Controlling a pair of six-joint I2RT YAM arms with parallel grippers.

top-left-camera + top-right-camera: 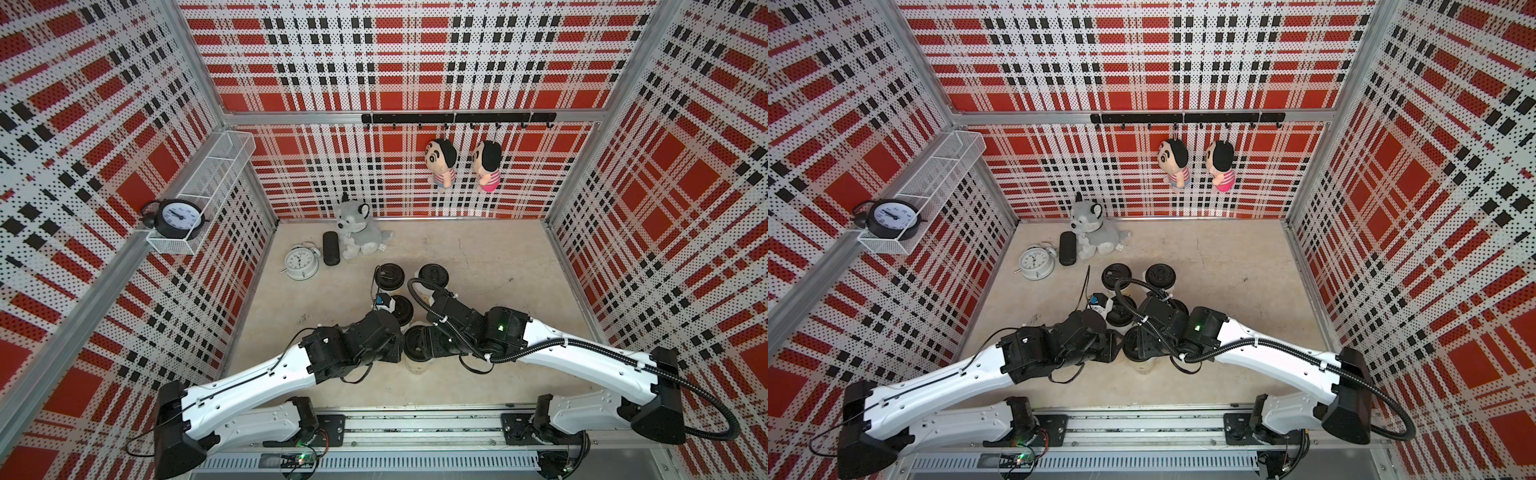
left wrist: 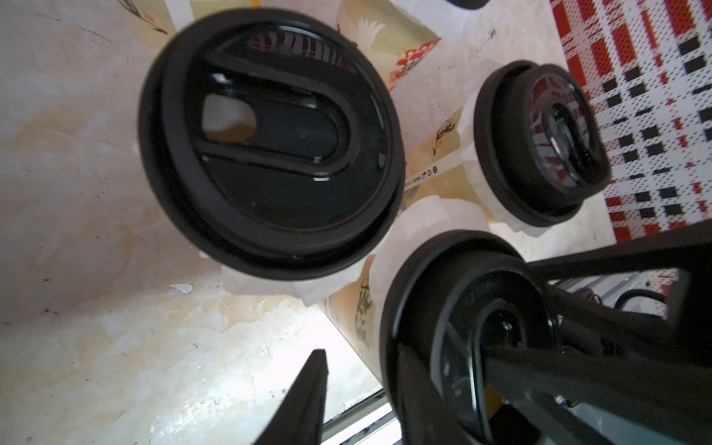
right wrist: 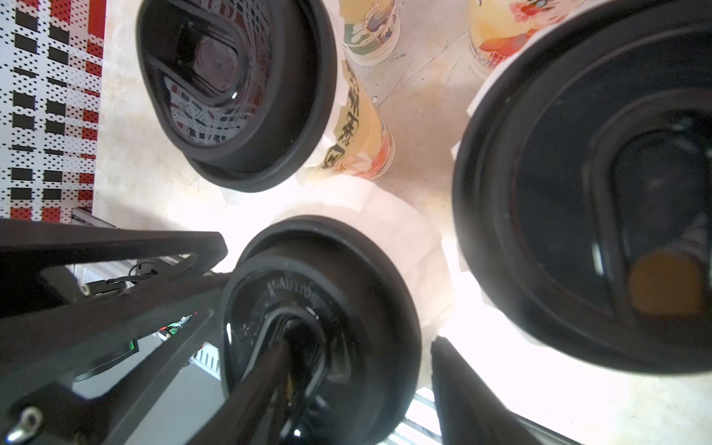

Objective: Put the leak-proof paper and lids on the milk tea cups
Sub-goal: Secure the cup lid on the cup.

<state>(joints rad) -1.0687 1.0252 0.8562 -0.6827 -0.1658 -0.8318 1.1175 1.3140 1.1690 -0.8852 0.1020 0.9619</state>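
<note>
milk tea cups [image 3: 362,131]: upright, clustered, printed sides | leak-proof paper [image 3: 389,223]: white crinkled rims (translucent) sticking out beneath black lids [image 3: 239,96]

We find the tall white printed paper milk tea cups [image 3: 362,131] clustered at the middle of the beige table [image 1: 498,270], nearer its front edge: two behind, two before them, one foremost. On each sits a round black plastic lid [image 1: 390,275], with thin whitish round leak-proof paper [image 3: 404,239] between lid and cup mouth. Near the back left corner lies a round white alarm clock [image 1: 301,262], a black oblong case [image 1: 331,248] right of it, then a grey plush husky [image 1: 357,228] by the back edge. A white mesh shelf [image 1: 216,166] on the left wall holds a round black alarm clock [image 1: 178,216]. Two plush dolls [image 1: 440,164] hang side by side from a black hook rail [image 1: 457,118] on the back wall.
</note>
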